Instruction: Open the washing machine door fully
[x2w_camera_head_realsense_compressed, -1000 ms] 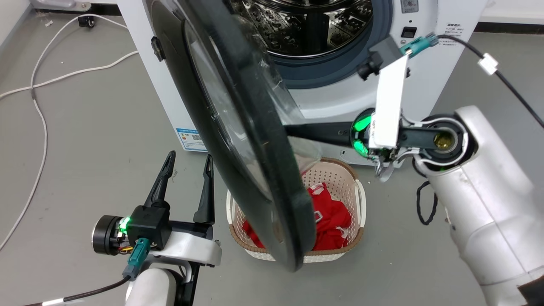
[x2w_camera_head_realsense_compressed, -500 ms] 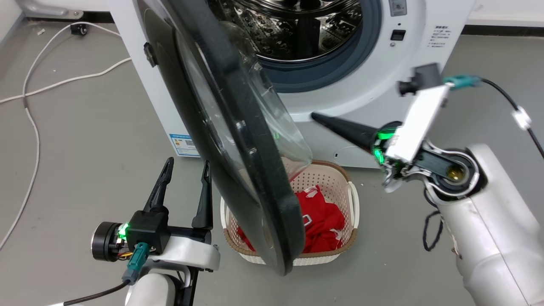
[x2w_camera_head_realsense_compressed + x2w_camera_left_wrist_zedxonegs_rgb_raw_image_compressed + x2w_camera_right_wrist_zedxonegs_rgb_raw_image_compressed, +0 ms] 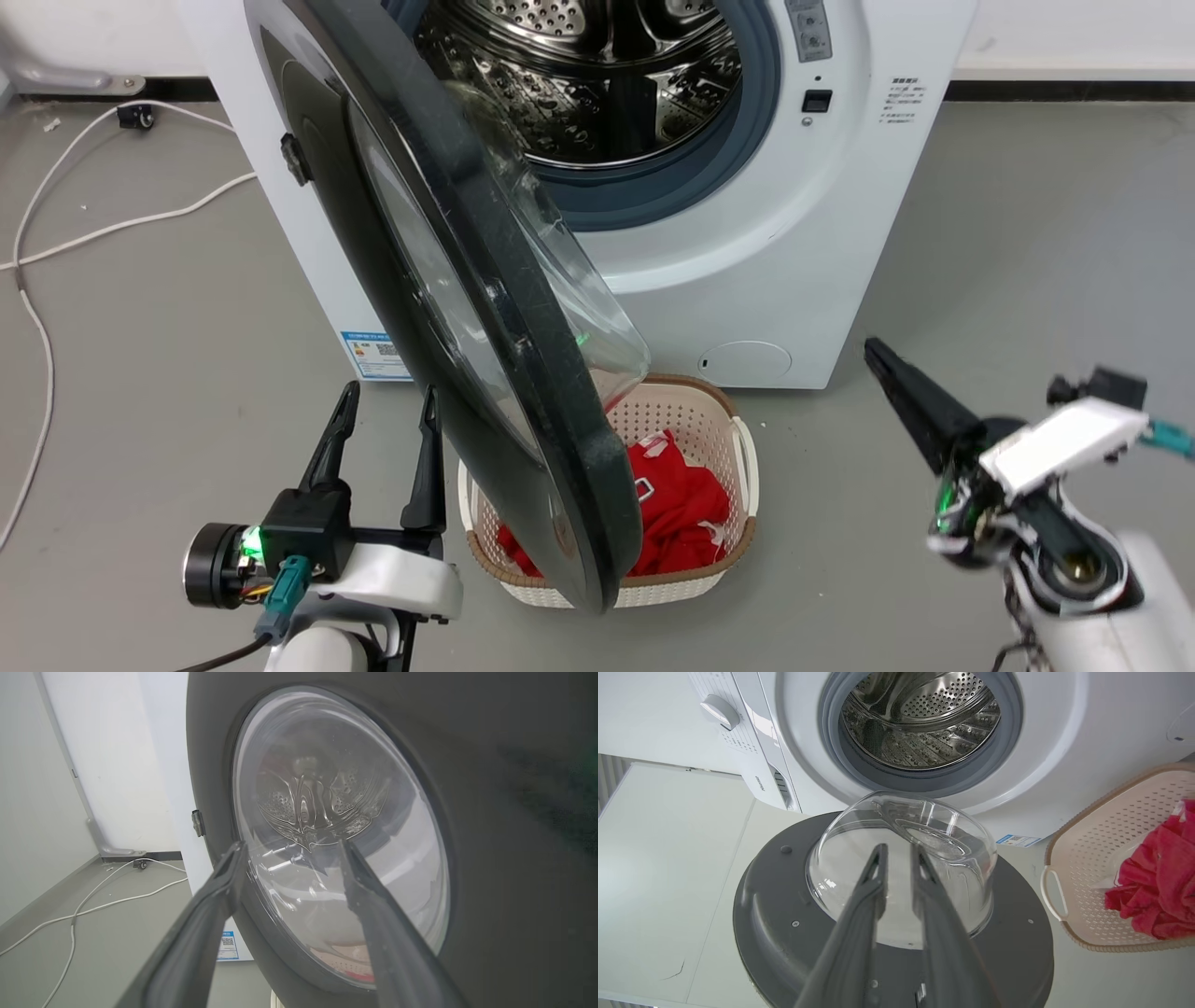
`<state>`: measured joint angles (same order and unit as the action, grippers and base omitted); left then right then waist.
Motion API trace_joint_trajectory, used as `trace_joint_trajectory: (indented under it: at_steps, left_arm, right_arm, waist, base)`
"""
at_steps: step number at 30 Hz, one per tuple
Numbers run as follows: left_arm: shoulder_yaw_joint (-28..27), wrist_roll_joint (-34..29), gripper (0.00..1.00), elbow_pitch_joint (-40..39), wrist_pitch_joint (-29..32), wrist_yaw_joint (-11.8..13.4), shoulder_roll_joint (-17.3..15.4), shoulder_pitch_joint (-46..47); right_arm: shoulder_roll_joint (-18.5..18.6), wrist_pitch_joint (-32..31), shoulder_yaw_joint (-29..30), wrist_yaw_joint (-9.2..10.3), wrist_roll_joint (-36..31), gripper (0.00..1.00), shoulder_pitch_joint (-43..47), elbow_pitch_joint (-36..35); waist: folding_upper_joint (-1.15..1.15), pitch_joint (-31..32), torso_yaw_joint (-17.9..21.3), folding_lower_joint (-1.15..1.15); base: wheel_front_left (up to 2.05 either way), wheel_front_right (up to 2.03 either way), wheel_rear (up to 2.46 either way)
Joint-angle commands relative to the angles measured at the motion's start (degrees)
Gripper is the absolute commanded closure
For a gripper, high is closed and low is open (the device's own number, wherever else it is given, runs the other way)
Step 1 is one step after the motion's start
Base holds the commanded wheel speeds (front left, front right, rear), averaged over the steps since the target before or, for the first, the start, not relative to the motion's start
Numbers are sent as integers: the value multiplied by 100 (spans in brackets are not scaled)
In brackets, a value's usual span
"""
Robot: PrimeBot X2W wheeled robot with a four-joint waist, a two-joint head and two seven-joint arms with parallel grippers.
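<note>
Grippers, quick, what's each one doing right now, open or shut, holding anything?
Left gripper: open, holding nothing, beside the door.
Right gripper: fingers nearly together, a narrow gap between them, holding nothing, clear of the door.

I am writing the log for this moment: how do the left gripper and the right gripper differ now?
The left gripper has its fingers spread wide; the right gripper keeps only a narrow gap. The left faces the outer face of the washing machine door; the right points at its inner glass bowl. Neither holds anything.
</note>
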<state>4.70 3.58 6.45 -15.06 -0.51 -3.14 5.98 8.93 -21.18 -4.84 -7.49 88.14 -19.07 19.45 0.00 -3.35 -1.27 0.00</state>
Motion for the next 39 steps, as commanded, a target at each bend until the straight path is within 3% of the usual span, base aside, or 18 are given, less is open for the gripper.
trace_joint_trajectory:
  at_steps: [1, 6, 11, 15, 17, 22, 26, 31, 39]
  left_arm:
    - [-20, -34, 0, 3, -16, -16, -28, -42]
    - [-72, -36, 0, 52, -17, -30, -40, -108]
    - [-101, -38, 0, 82, -16, -39, -36, -96]
    - [-133, -36, 0, 93, -16, -27, -31, -94]
    - [-142, -33, 0, 98, -16, -24, -28, -101]
    - [-172, -5, 0, 86, -16, -32, -22, -90]
    - [-199, -32, 0, 75, -16, -49, -21, -45]
    - [-224, -67, 0, 61, -16, -56, -23, -13]
    - [-227, -103, 0, 62, -16, -71, -23, 5]
  right_arm:
    - [-46, 62, 11, 0, -31, 0, 122, -78]
    - [-188, 902, 52, 0, -545, 0, 714, -404]
    - [-154, 2101, -48, 0, -1857, 0, 1040, -586]
    - [60, 3073, -69, 1, -3664, 0, 1161, -533]
    - [-16, 3366, 90, 1, -4624, 0, 1175, -525]
    - [-342, 3582, 767, 1, -6939, 0, 1287, -1006]
    - [-524, 3614, 961, 1, -8263, 0, 1423, -1660]
    - [-603, 3591, 884, 2, -9019, 0, 1751, -2184]
    - [-610, 3394, 807, 2, -8527, 0, 2148, -1895]
  waist:
    - [0, 18, 17, 0]
    - [0, 64, 57, 0]
    - [0, 76, 71, 0]
    - [0, 78, 97, 0]
    - [0, 83, 108, 0]
    - [0, 65, 120, 0]
    - [0, 39, 120, 0]
    - [0, 38, 118, 0]
    - [0, 20, 130, 0]
  base:
    - [0, 0, 0]
    - [0, 0, 0]
    - [0, 0, 0]
    - [0, 0, 0]
    - [0, 0, 0]
    - [0, 0, 0]
    - [0, 0, 0]
    - [0, 0, 0]
    - [0, 0, 0]
